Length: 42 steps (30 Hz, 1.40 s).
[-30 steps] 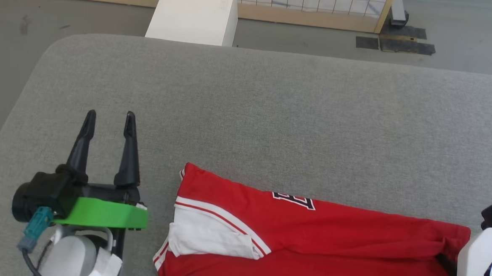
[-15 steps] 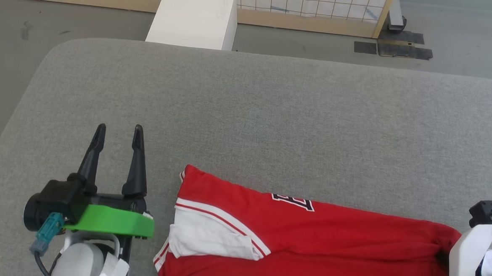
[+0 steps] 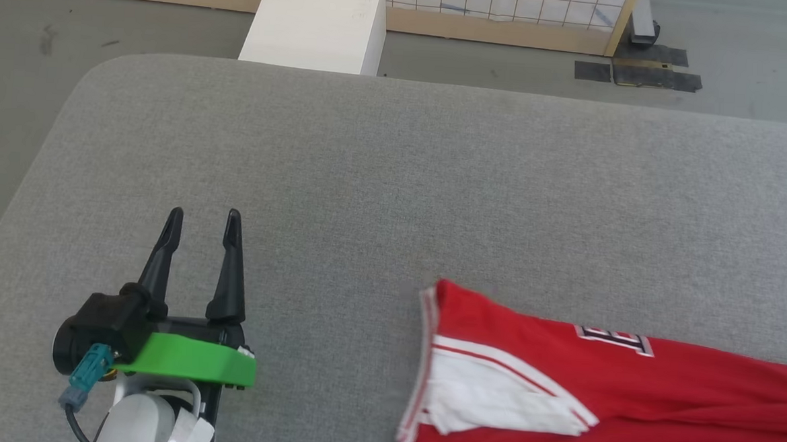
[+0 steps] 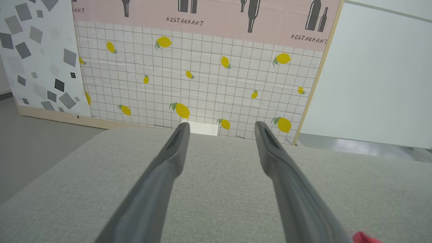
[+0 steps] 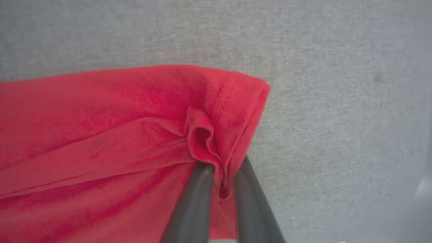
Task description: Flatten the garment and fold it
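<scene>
Our right hand (image 5: 221,167) is clamped on a hem corner of the garment (image 3: 626,408); our left hand (image 3: 204,214) is spread wide and holds nothing.

The garment is a soft red knit, folded into a long band that lies flat on the grey woven cover of the desk (image 3: 395,181), which has a rounded corner. Its left end shows a white sleeve (image 3: 492,401) edged with red-and-white stripes. Further along is part of a black, white-outlined print (image 3: 613,340) that we cannot read. The head view cuts the band off at the right and bottom edges. In the right wrist view the stitched hem (image 5: 233,98) bunches into a small curl between the two dark fingers (image 5: 192,209), which stand close together on it. The left hand is over bare desk, well apart from the garment's striped end, to its left. In the left wrist view a scrap of red shows at the lower right corner.
</scene>
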### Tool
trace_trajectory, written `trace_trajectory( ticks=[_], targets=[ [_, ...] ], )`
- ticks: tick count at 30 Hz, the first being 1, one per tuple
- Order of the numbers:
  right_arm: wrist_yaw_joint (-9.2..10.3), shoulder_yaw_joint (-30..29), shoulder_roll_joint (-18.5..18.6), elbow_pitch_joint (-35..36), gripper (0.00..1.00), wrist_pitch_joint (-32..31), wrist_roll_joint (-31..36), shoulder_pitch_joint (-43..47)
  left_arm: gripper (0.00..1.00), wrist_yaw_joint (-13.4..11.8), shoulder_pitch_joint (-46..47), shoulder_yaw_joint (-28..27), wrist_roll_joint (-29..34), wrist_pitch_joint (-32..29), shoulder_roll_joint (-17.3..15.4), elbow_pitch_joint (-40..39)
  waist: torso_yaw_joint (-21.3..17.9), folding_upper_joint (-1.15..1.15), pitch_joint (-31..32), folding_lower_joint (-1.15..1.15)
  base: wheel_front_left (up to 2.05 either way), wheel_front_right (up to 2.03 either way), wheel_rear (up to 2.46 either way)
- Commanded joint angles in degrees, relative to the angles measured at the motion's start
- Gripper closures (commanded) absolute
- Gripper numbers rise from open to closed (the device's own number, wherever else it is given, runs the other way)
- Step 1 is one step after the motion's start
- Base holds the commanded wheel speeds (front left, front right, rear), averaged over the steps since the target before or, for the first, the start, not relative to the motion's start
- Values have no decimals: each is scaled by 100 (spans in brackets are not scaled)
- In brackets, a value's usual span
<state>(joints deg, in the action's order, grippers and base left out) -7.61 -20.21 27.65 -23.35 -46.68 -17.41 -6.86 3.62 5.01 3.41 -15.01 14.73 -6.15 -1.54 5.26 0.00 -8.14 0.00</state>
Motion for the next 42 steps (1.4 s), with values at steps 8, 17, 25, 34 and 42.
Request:
trace_trajectory(
  ticks=[8, 17, 25, 34, 42],
  targets=[
    [12, -21, 46, -7, 100, -6, 522, -268, 0, 91, -86, -115, 137, 27, 81, 34, -43, 0, 77, 0, 0, 0, 0],
    [12, 1257, 80, 2092, 100, -1313, -494, 289, 0, 124, -259, -299, 126, 27, 163, -39, -164, 0, 330, 0, 0, 0, 0],
    [12, 2168, -413, 3461, 100, -1903, -1103, 539, 0, 183, -296, -358, 111, 27, 206, -36, -124, 0, 407, 0, 0, 0, 0],
    [12, 3252, -1135, 3212, 100, -1393, -1127, 12, 0, 232, -357, -411, 85, 27, 249, -60, 103, 0, 334, 0, 0, 0, 0],
    [12, 3848, -1665, 2509, 100, -863, -1072, -554, 0, 262, -344, -431, 60, 27, 281, -49, 338, 0, 194, 0, 0, 0, 0]
  ],
)
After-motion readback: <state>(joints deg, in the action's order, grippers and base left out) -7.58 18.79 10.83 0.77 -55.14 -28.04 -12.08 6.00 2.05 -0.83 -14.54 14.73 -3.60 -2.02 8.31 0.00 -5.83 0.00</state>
